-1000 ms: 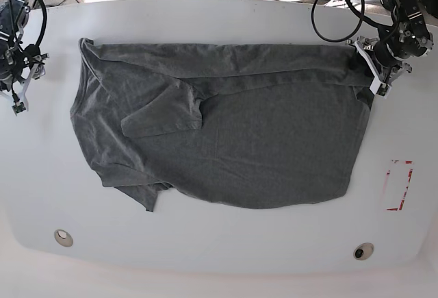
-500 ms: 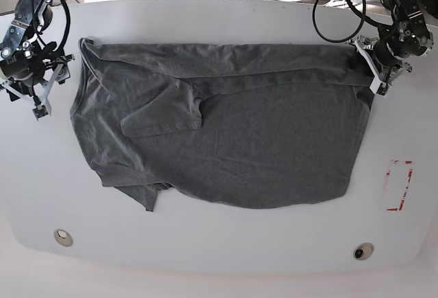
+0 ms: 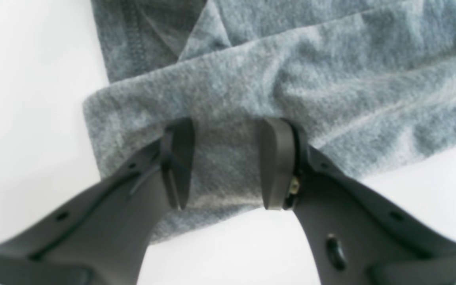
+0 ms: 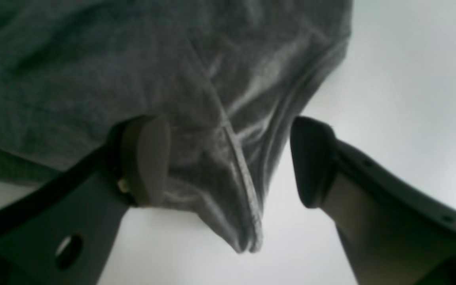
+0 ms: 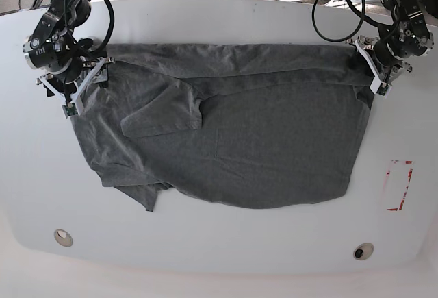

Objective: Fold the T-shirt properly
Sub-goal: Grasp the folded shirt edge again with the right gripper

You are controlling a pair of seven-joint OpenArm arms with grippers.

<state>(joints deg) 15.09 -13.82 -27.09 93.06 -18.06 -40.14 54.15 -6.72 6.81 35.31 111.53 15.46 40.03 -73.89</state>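
The dark grey T-shirt (image 5: pixel 274 140) lies spread across the white table (image 5: pixel 219 257), its top edge folded over in a band and one sleeve (image 5: pixel 164 114) turned onto the body. At the shirt's upper right corner my left gripper (image 5: pixel 375 72) stands part shut. In the left wrist view it (image 3: pixel 228 164) straddles a folded edge of the T-shirt (image 3: pixel 291 79). My right gripper (image 5: pixel 81 85) is open over the shirt's upper left corner. In the right wrist view a bunched corner of the T-shirt (image 4: pixel 93 59) pokes out between the wide jaws of that gripper (image 4: pixel 228 162).
A red-outlined rectangle (image 5: pixel 398 185) is marked on the table at the right. Two round fittings (image 5: pixel 63 237) (image 5: pixel 363 251) sit near the front edge. Black cables (image 5: pixel 335 10) loop at the back right.
My right arm has swung in from the table's left edge to the shirt's upper left corner. The left arm and the shirt have not moved.
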